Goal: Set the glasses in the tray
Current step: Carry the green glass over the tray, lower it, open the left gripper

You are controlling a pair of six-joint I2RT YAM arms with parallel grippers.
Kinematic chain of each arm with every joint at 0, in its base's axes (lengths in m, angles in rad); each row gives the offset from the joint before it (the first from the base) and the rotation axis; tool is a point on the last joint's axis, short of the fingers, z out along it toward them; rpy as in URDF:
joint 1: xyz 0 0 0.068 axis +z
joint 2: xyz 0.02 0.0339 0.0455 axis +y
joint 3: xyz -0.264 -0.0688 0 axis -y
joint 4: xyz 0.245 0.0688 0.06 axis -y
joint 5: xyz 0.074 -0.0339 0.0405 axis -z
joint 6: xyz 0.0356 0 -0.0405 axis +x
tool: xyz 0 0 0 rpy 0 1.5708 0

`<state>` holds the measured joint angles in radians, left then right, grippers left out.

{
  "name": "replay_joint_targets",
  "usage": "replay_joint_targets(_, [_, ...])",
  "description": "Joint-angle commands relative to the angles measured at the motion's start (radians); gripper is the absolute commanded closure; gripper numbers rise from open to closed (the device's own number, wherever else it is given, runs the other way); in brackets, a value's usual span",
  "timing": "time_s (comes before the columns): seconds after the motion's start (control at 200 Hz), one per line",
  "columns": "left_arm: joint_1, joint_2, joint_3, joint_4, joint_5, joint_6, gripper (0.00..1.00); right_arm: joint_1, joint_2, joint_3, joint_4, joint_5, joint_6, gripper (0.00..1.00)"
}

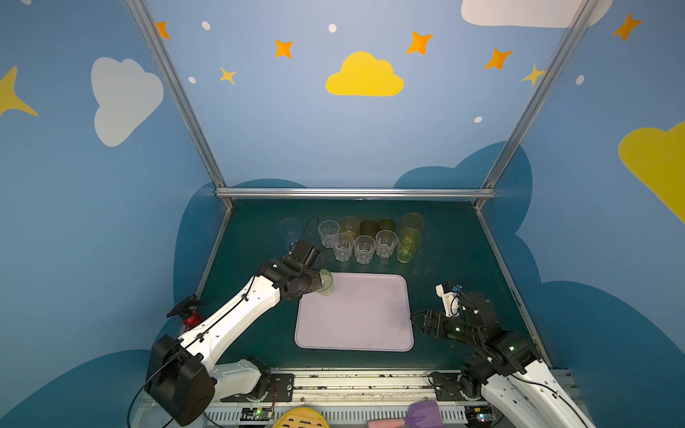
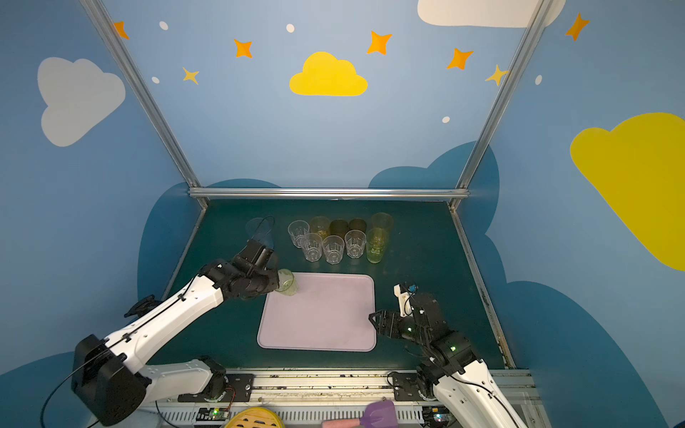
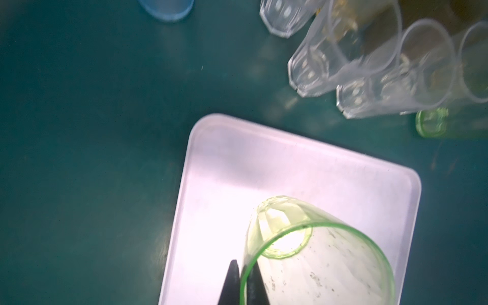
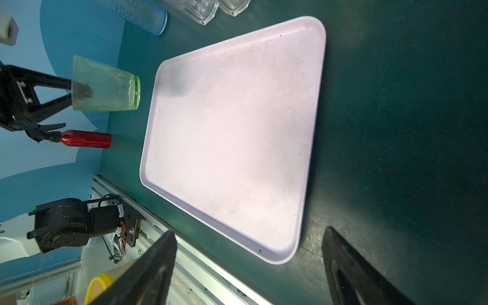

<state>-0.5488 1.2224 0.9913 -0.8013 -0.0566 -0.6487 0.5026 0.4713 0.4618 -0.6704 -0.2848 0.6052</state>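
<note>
The short green glass (image 1: 326,283) (image 3: 330,264) (image 4: 105,87) hangs just above the far left corner of the lilac-pink tray (image 1: 356,318) (image 2: 318,318) (image 3: 290,171) (image 4: 232,132). My left gripper (image 1: 315,280) (image 3: 241,264) is shut on its wall, one finger inside the rim and one outside. The tray holds nothing. Behind it, several glasses stand upright in a cluster: clear faceted ones (image 1: 364,249), a yellow one (image 1: 349,225), brown ones (image 1: 369,226), and two tall yellow-green ones. A pale blue glass (image 1: 289,229) stands apart at the far left. My right gripper (image 1: 415,321) (image 4: 249,232) stands open and empty beside the tray's right edge.
A red canister (image 1: 192,318) (image 4: 87,138) sits at the table's left edge. Metal rails run along the front (image 1: 370,381) and the back of the green mat. A purple spatula (image 1: 424,413) and a yellow object (image 1: 302,418) lie below the front rail.
</note>
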Motion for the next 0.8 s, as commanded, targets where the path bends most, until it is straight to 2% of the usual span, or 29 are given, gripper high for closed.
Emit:
replay_joint_targets(0.0, [-0.009, -0.056, -0.044, -0.09, -0.002, -0.034, 0.96, -0.003, 0.003, -0.008, 0.04, -0.028, 0.018, 0.15])
replay_joint_targets(0.305, [-0.027, -0.222, -0.171, -0.177, -0.02, -0.12, 0.96, -0.002, -0.013, -0.022, 0.067, 0.02, 0.034, 0.15])
replay_joint_targets(0.496, [-0.042, -0.245, -0.233, -0.205, -0.024, -0.166, 0.96, -0.002, -0.011, 0.003, 0.052, 0.045, 0.028, 0.15])
replay_joint_targets(0.796, [-0.043, -0.231, -0.302, -0.129, -0.021, -0.184, 0.96, -0.002, 0.001, -0.005, 0.057, 0.041, 0.048, 0.15])
